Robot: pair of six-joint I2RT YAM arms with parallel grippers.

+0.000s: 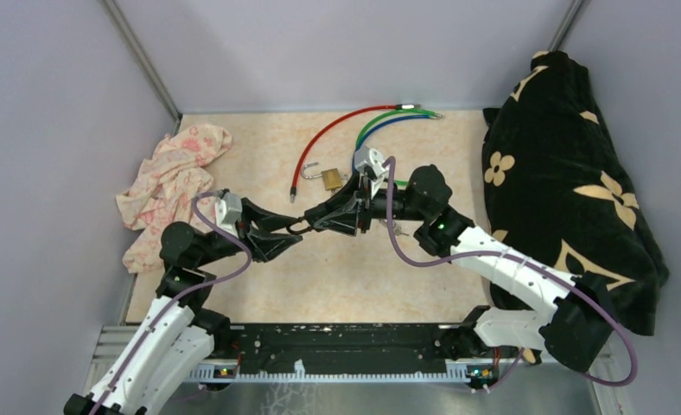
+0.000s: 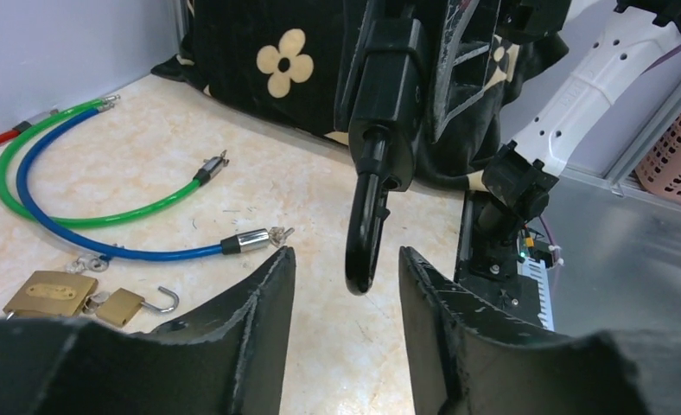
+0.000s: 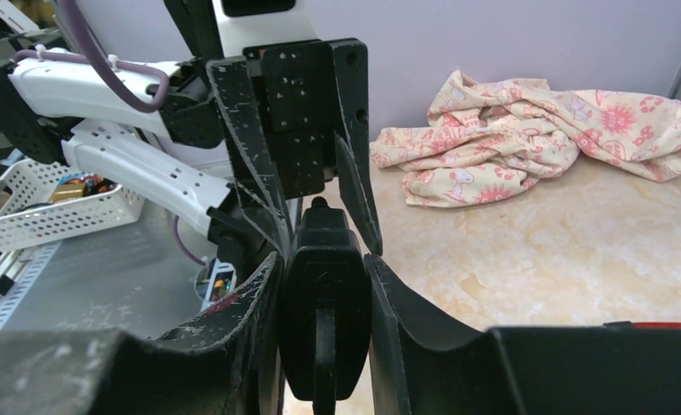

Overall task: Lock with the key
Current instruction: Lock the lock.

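My right gripper (image 1: 313, 221) (image 3: 324, 257) is shut on a black padlock (image 3: 324, 294), held by its body above the table in front of the arms. In the left wrist view the padlock body (image 2: 391, 95) hangs top down, and its black shackle (image 2: 365, 229) reaches down between my left fingers. My left gripper (image 1: 287, 235) (image 2: 344, 252) is open around the shackle tip, with a gap on each side and no contact. The key is in the padlock's bottom end.
Two brass padlocks (image 2: 50, 292) (image 1: 330, 179) lie on the marbled table by red (image 1: 320, 143), green (image 2: 26, 203) and blue (image 2: 138, 252) cables. A pink-patterned cloth (image 1: 173, 186) lies far left. A black flowered cushion (image 1: 570, 190) fills the right side.
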